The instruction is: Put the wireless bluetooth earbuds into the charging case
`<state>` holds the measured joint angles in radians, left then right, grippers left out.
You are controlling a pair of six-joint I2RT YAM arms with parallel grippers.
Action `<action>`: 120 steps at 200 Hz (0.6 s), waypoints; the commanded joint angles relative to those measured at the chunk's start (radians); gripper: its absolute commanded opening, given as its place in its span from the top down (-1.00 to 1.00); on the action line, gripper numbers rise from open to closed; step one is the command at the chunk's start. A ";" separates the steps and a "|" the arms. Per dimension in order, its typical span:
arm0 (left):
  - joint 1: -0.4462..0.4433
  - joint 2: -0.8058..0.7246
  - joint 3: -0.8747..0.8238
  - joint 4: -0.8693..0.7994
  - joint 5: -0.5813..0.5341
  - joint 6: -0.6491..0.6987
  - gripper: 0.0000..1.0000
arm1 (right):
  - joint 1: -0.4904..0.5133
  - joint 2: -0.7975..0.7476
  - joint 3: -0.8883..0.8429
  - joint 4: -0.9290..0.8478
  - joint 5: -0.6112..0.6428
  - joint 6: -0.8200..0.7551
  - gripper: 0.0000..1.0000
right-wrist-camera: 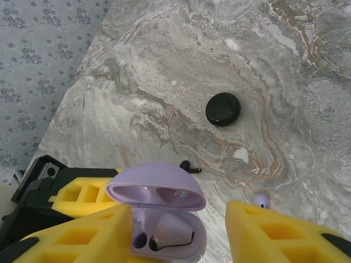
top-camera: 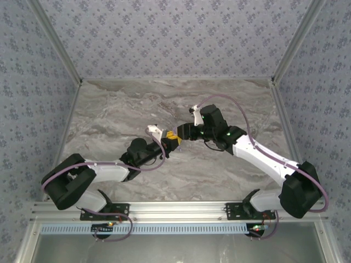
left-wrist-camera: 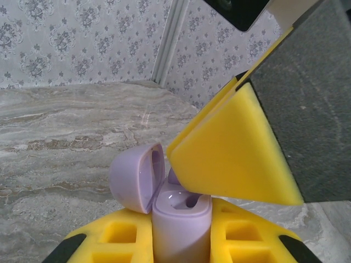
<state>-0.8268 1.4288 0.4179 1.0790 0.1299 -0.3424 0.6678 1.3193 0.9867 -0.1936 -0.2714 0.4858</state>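
1 lilac charging case (right-wrist-camera: 164, 219) stands with its lid open, clamped between the 2 yellow fingers of the left gripper (left-wrist-camera: 181, 241) above the marble table (right-wrist-camera: 164, 82). The right gripper (right-wrist-camera: 180, 216) is part open and grasps nothing, with 1 finger on either side of the case.

The right wrist view shows 2 wells. The one at 3 o'clock appears to carry 1 pale seated earbud (right-wrist-camera: 171, 231); the other shows a dark hollow. 1 lilac loose earbud (right-wrist-camera: 261, 199) lies on the table at 3 o'clock from the case, just beside the right finger. 1 black puck (right-wrist-camera: 223, 109) sits at 1 o'clock, with 1 tiny dark piece (right-wrist-camera: 190, 166) nearer.

The left wrist view shows the lid (left-wrist-camera: 134, 178) side-on and 1 right finger at the case mouth; whether they touch I cannot tell.
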 commanded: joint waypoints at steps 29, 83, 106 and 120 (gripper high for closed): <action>-0.008 -0.024 0.030 -0.018 -0.008 0.024 0.69 | 0.015 -0.051 0.049 -0.068 0.059 -0.032 -0.14; -0.008 -0.114 0.023 -0.165 -0.013 0.075 0.69 | 0.007 -0.121 0.049 -0.159 0.212 -0.065 -0.24; -0.008 -0.185 0.023 -0.268 -0.015 0.092 0.69 | -0.008 -0.121 0.037 -0.198 0.258 -0.072 -0.24; -0.009 -0.236 0.022 -0.332 -0.014 0.105 0.69 | -0.020 -0.117 0.020 -0.213 0.271 -0.074 -0.24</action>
<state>-0.8268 1.2789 0.4183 0.8616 0.1188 -0.2790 0.6666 1.2079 1.0142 -0.3347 -0.0799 0.4362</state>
